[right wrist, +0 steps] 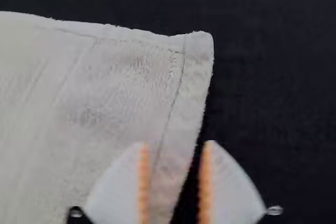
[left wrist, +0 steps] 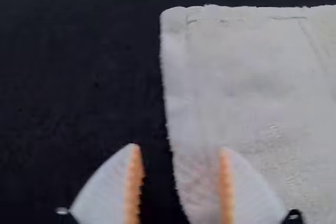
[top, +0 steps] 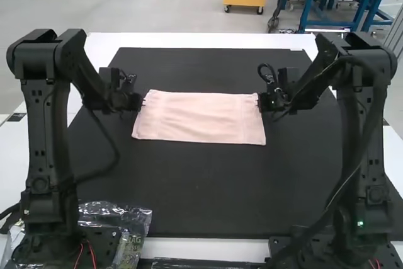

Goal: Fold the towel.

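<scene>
A: Where's the towel in the high view?
B: The pink towel (top: 198, 118) lies flat in a wide strip on the black mat (top: 189, 187), over the white table (top: 208, 41). I can't tell its layers. Crinkled clear plastic (top: 135, 222) sits by the left arm's base.
A: And the arms?
B: The left end effector (top: 142, 101) is at the towel's left end, the right end effector (top: 259, 101) at its right.
A: Left wrist view?
B: The left end effector (left wrist: 180, 147) is partly open, one finger over the towel, the other over the mat, the hemmed side edge running between.
A: Right wrist view?
B: The right end effector (right wrist: 176, 142) is parted too, more narrowly, the opposite side edge between its fingers.
</scene>
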`<state>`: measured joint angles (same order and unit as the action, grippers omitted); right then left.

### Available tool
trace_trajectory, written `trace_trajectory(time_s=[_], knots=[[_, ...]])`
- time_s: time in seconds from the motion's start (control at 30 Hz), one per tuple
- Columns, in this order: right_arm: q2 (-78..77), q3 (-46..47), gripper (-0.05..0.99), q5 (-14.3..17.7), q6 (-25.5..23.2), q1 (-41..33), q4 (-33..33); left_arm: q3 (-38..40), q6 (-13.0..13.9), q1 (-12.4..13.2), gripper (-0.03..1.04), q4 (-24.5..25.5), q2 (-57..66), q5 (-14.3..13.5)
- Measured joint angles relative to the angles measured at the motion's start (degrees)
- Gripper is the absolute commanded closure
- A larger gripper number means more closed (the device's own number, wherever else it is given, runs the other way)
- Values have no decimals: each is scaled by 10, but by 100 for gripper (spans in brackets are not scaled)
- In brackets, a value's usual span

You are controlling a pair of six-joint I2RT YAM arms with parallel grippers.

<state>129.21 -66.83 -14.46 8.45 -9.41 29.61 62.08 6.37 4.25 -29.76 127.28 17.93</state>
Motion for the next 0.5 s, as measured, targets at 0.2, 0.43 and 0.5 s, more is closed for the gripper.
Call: trace_trajectory(time_s=[0.2, 0.43, 0.5], knots=[[0, 0, 96, -6, 0, 0, 1, 10, 0, -5, 99, -1, 6, 12], [-14, -5, 96, -13, -8, 5, -35, 32, -14, -2, 99, 30, -1, 16], [-25, -9, 96, -15, -9, 8, -54, 34, -17, -1, 99, 40, -12, 20]])
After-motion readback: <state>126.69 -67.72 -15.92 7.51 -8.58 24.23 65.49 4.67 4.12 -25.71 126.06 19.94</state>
